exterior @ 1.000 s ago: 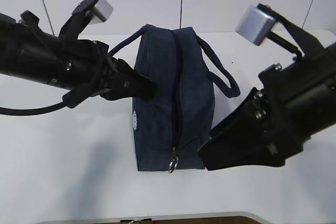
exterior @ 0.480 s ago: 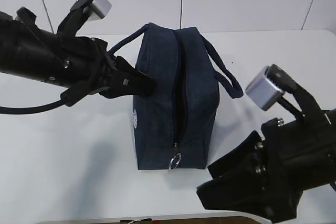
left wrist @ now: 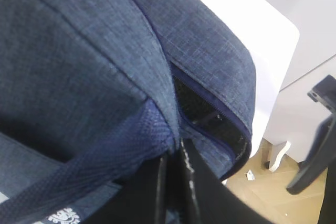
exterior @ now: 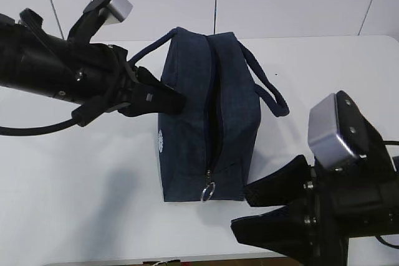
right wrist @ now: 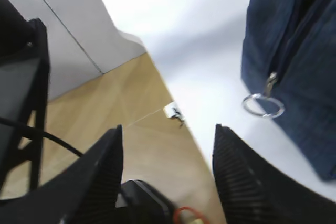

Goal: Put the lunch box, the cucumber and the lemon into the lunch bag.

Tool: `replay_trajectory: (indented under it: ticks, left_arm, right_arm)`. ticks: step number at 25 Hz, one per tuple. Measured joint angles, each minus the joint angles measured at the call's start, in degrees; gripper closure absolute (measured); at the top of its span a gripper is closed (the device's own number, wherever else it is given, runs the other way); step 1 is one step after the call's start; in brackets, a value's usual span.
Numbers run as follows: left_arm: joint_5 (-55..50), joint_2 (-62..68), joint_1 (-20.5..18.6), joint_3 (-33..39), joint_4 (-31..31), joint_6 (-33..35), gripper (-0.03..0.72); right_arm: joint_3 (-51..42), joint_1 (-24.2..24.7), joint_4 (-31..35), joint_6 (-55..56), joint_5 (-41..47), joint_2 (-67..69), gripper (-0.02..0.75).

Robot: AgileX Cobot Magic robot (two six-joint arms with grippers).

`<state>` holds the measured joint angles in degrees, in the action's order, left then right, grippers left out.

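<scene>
1. The lunch bag (exterior: 209, 116) stands mid-desk (exterior: 75, 179), its long axis running from the far edge toward the camera. It is boxy, dark navy, with loop handles on both sides.
2. The left claw (exterior: 167, 100) is pressed together on the bag's left handle (left wrist: 100, 156).
3. The right claw (right wrist: 167, 153) hangs spread and empty off the desk's near edge; the bag lies up and to its right in the wrist view.
4. The zipper ring pull (right wrist: 262, 104) faces it, nearest the right arm.
5. Lunch box, cucumber and lemon are out of sight.
</scene>
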<state>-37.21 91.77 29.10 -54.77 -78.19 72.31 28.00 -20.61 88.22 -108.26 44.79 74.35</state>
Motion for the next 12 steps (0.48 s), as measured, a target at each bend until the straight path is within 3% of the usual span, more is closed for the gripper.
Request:
replay_trajectory:
  ticks: [6,12]
  left_arm:
    - [0.0,0.0,0.0,0.0,0.0,0.0,0.698]
    - [0.0,0.0,0.0,0.0,0.0,0.0,0.698]
  right_arm:
    - [0.0,0.0,2.5,-14.4,-1.6,3.7,0.300]
    - [0.5,0.0,11.8,-20.2,-0.5,10.4,0.300]
